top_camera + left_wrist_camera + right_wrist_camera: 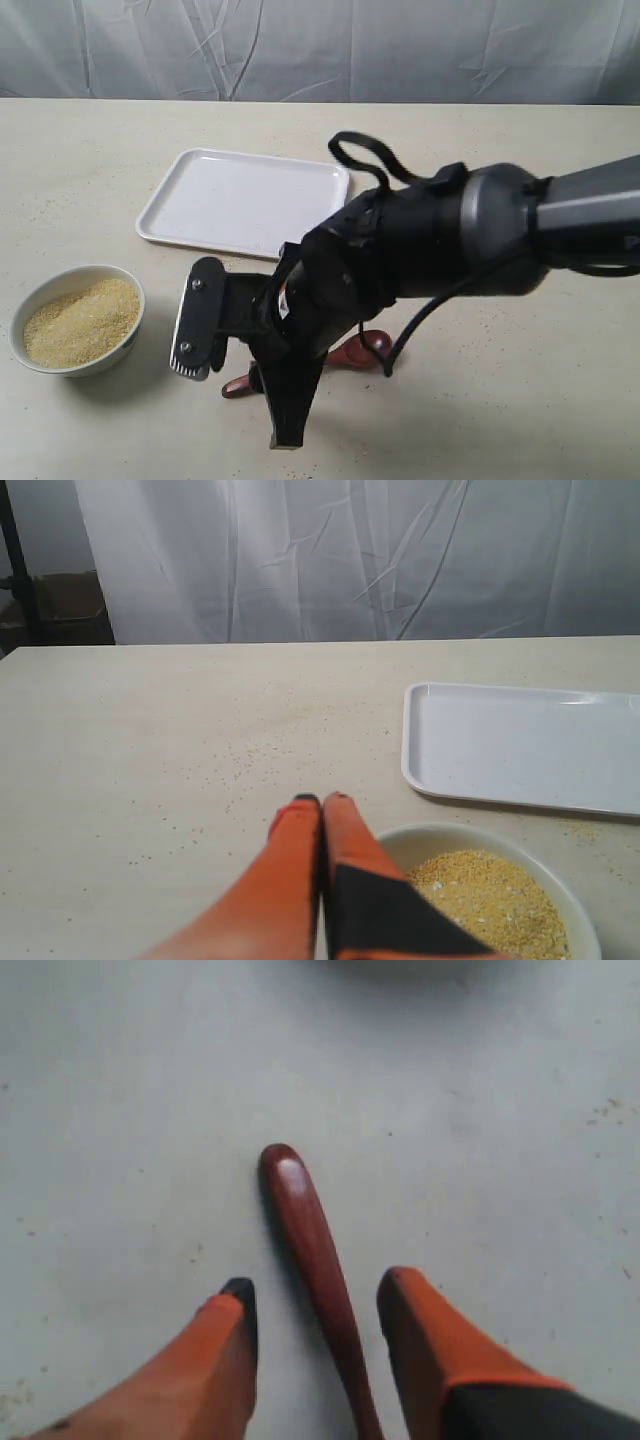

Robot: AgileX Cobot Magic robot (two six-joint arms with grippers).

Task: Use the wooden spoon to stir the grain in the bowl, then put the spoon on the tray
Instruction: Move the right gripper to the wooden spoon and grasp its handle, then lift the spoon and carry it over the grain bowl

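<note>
**Now at the pickup: wooden spoon (pixel 315 1260) not yet grasped**

Flat on the table (pixel 500 420), slim dark handle running between the fingers of the right gripper (pixel 318 1288). Spread wide, one finger on each side of the handle, apparently clear of the wood. Judged the first step: grasping, with stirring and the tray placement not begun. Calls next for lowering, then closing squarely across the handle, which looks likely to roll or slip if pinched off-centre.

Off to the left in the exterior view, well apart from the spoon, the bowl (pixel 100 270), filled with grain (pixel 82 322). Near the bowl, the left gripper (pixel 321 802), fingers pressed together on nothing. Farther back, the tray (pixel 240 200), bare.

Hidden in the exterior view: most of the spoon behind the right arm, only the head and handle tip showing. Cut off in the right wrist view: the spoon's head. Cannot tell how high above the table the right gripper's fingertips hang.
</note>
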